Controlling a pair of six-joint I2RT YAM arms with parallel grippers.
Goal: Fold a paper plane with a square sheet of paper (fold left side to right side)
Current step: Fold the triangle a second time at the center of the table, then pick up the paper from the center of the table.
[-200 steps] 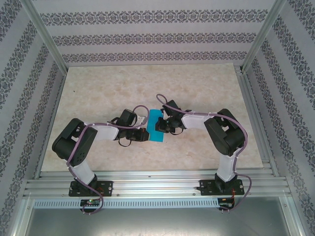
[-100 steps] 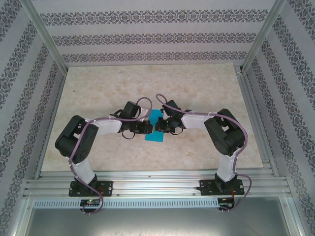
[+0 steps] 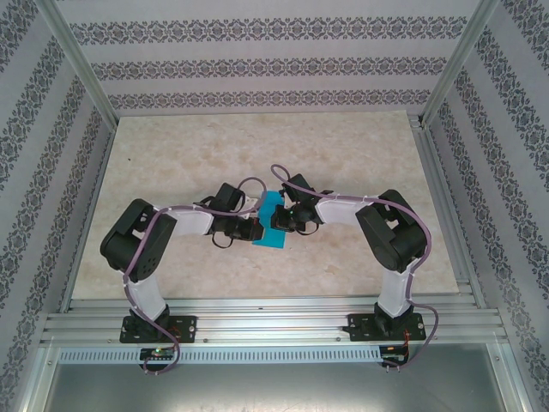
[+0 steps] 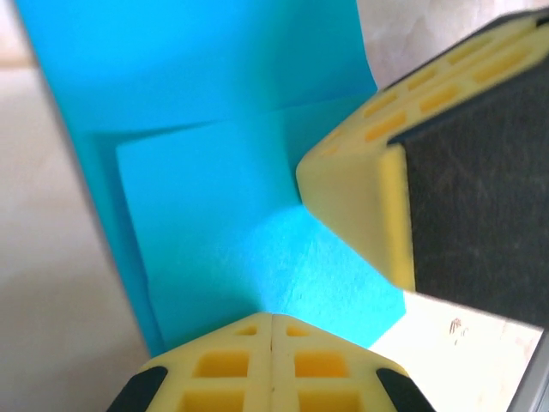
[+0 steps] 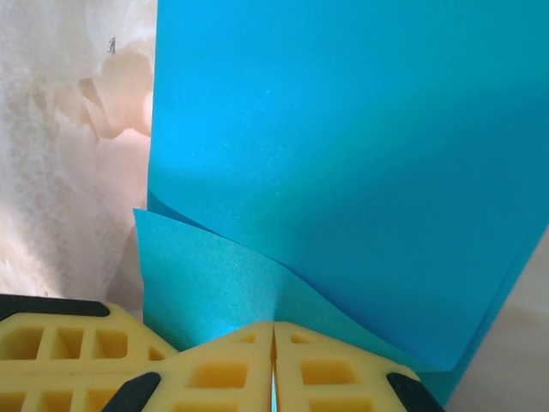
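Note:
The square sheet of paper (image 3: 271, 233) lies mid-table as a narrow cyan strip, partly folded over itself. My left gripper (image 3: 259, 227) meets it from the left and my right gripper (image 3: 280, 220) from the right. In the left wrist view my left gripper (image 4: 272, 319) is shut, its tips against the sheet of paper (image 4: 206, 197), with a right finger (image 4: 352, 206) close beyond. In the right wrist view my right gripper (image 5: 274, 328) is shut on the edge of the sheet of paper (image 5: 343, 146), whose upper layer curls up; a left finger (image 5: 60, 339) sits beside it. A paper plane is out of view.
The pale marbled tabletop (image 3: 257, 146) stretches open behind the arms. Aluminium rails (image 3: 257, 309) run along the near edge, and metal posts with patterned walls (image 3: 257, 60) close in the sides and back.
My left arm has shifted slightly, its gripper still against the paper beside the right gripper. The paper's left side has shifted with it. The right arm has stayed put.

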